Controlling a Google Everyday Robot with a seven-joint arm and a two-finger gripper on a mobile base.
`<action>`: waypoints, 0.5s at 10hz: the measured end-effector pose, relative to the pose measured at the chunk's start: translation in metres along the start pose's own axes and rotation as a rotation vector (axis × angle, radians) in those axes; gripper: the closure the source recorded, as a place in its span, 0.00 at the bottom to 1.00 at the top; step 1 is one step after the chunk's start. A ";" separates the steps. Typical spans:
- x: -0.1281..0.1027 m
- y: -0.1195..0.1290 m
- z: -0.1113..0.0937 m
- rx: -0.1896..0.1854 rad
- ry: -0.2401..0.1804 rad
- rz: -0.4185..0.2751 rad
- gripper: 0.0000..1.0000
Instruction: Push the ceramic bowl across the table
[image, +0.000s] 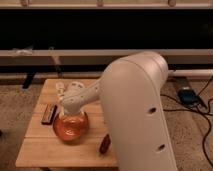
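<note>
The gripper (70, 104) sits at the far rim of the ceramic bowl (71, 129); it is released, not clenched. The bowl rests left of centre on the counter (37, 150), a dark flat bar (48, 114) just beside it. A low, steady push should slide it without tipping.
</note>
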 end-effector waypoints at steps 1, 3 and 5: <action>0.005 0.009 -0.001 0.000 0.002 0.018 0.20; 0.019 0.029 -0.002 -0.006 0.013 0.055 0.20; 0.030 0.042 0.000 -0.022 0.022 0.079 0.20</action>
